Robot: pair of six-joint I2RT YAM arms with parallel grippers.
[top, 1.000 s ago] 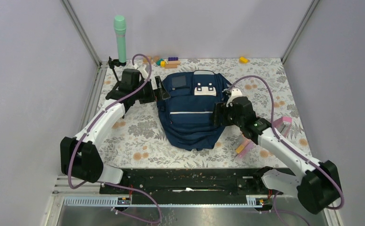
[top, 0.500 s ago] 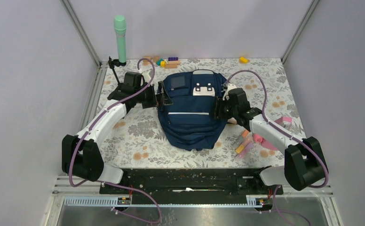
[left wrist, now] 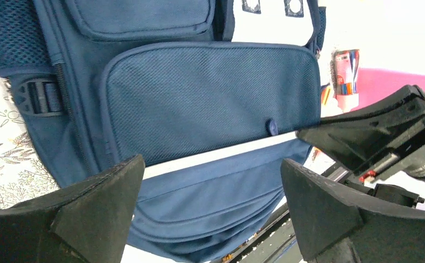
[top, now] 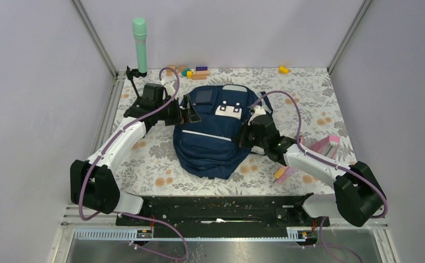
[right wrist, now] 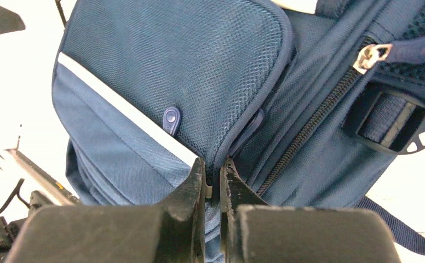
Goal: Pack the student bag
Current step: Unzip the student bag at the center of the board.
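Note:
The student bag (top: 210, 139), navy with a white stripe and a white patch, lies front-up in the middle of the floral table. My right gripper (top: 242, 134) is at the bag's right side. In the right wrist view the bag (right wrist: 172, 60) fills the frame, and the right gripper (right wrist: 214, 170) is shut on a fold of fabric at the edge of the mesh front pocket. My left gripper (top: 190, 112) stands open at the bag's upper left side. The left wrist view shows the left gripper (left wrist: 210, 170) wide open and holding nothing, with the bag (left wrist: 199, 104) beyond it.
A green cylinder (top: 139, 46) stands on a stand at the back left. Toy blocks (top: 194, 71) and a yellow block (top: 283, 69) lie along the back edge. Pink items (top: 328, 145) and an orange-yellow one (top: 281, 172) lie right of the bag. A zip slider (right wrist: 372, 55) and buckle (right wrist: 396, 123) are on the bag's side.
My right gripper has closed on the bag's right side. The bag has shifted left and turned slightly. The left arm has barely moved.

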